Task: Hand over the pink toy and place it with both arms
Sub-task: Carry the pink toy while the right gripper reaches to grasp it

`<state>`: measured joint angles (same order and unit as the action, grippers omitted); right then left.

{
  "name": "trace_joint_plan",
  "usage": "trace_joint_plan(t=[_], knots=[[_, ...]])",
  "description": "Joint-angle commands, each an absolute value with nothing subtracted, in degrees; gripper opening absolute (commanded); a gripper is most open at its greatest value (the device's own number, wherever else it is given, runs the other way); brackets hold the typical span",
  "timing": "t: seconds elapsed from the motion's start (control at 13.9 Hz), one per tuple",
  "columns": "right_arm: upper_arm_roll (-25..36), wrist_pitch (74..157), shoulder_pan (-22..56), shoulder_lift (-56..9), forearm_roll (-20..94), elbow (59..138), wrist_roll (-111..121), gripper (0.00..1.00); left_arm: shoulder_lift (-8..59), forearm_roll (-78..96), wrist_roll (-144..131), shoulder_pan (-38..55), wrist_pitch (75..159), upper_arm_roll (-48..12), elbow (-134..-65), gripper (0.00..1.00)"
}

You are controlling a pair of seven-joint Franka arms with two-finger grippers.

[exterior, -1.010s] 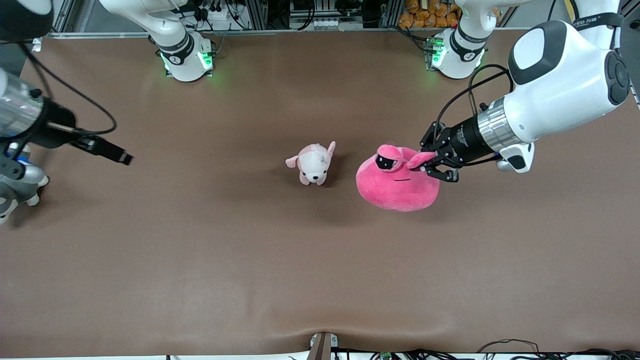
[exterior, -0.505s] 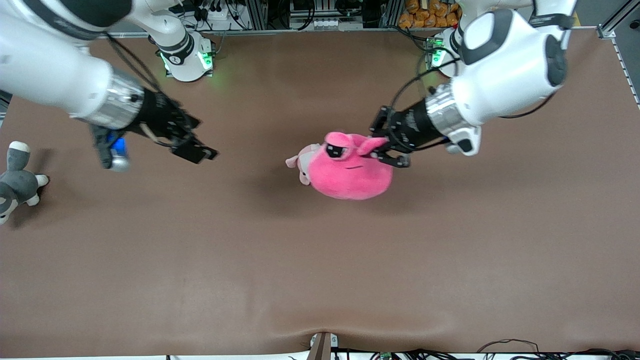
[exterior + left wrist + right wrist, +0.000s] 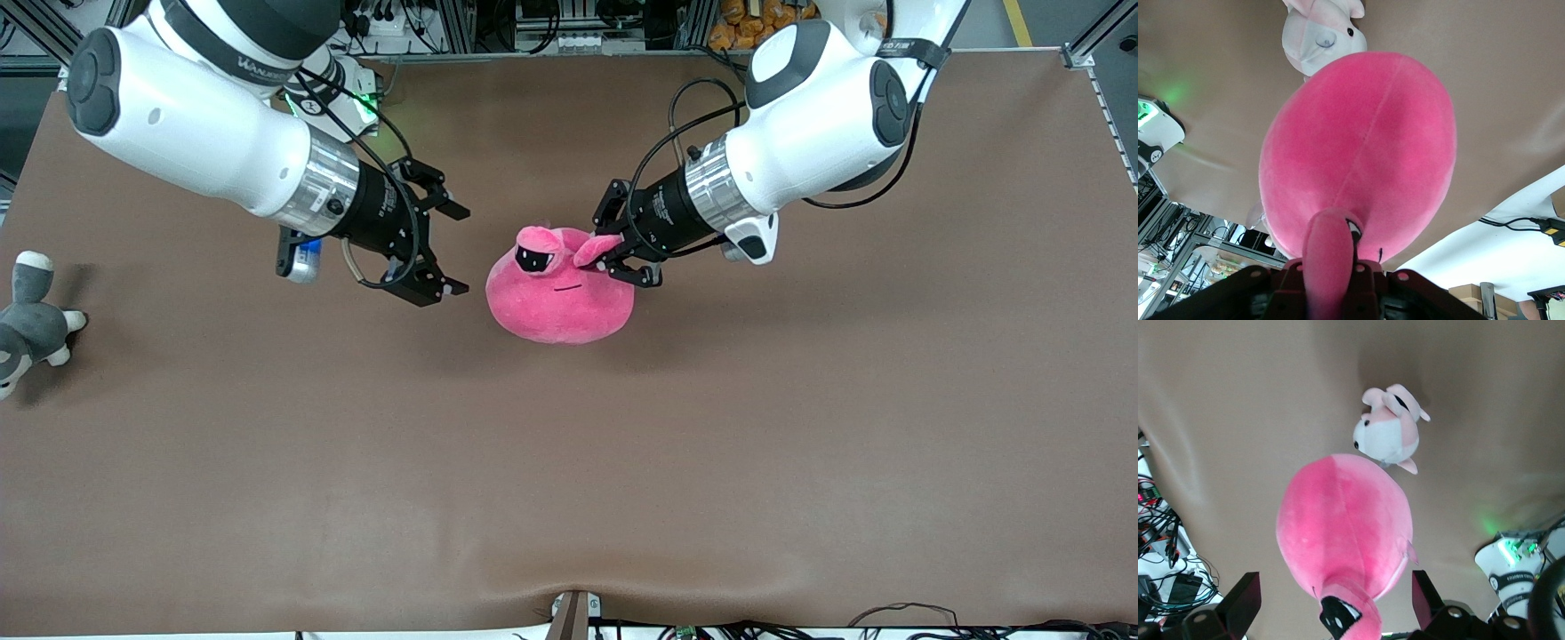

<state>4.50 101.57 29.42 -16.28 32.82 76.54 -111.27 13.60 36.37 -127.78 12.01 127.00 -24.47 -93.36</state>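
The pink toy (image 3: 558,302) hangs in the air over the middle of the table. My left gripper (image 3: 615,258) is shut on one of its eye stalks, and the pink stalk sits between the fingers in the left wrist view (image 3: 1328,280). The toy's round body (image 3: 1365,153) hangs below it. My right gripper (image 3: 455,251) is open and empty, level with the toy, a short gap from it on the right arm's side. In the right wrist view its fingers (image 3: 1245,597) stand wide apart with the toy (image 3: 1345,527) ahead between them.
A small pale pink-and-white puppy plush (image 3: 1388,433) lies on the brown table under the held toy, also in the left wrist view (image 3: 1321,40); the front view hides it. A grey-and-white plush animal (image 3: 31,320) lies at the right arm's end of the table.
My left gripper has carried the pink toy toward the right arm's end, over the puppy plush. My right arm has swung in from the table's end to beside the toy.
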Motion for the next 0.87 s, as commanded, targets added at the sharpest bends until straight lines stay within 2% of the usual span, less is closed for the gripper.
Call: trace_joint_plan(t=[0.0, 0.22, 0.29, 0.36, 0.43, 0.5, 0.79], knots=[[5.27, 104.31, 32.78, -18.01, 33.93, 75.15, -116.08, 1.0, 14.06, 37.27, -131.2, 14.4, 128.75, -24.35, -92.02, 0.0], [5.27, 108.8, 35.85, -19.42, 33.14, 75.15, -119.71, 1.0, 14.41, 37.0, -132.98, 16.6, 130.95, -24.35, -92.02, 0.0], [5.36, 108.81, 36.29, -19.6, 32.26, 75.15, -119.62, 0.69, 14.5, 36.91, -133.41, 17.22, 130.96, -24.35, -92.02, 0.0], [5.36, 108.29, 36.47, -19.51, 30.17, 75.41, -119.36, 0.44, 14.41, 36.91, -133.5, 17.23, 130.96, -24.35, -92.02, 0.0], [5.27, 108.02, 36.39, -19.42, 27.54, 75.41, -119.44, 0.04, 14.41, 36.91, -133.59, 17.23, 130.96, -24.35, -92.11, 0.0], [5.27, 106.02, 36.21, -19.42, 26.12, 75.41, -119.27, 0.0, 14.41, 36.91, -133.68, 17.23, 130.96, -24.35, -92.11, 0.0], [5.36, 102.83, 35.68, -18.99, 21.62, 75.32, -119.09, 0.0, 14.41, 36.83, -133.77, 17.23, 130.96, -24.35, -92.2, 0.0]])
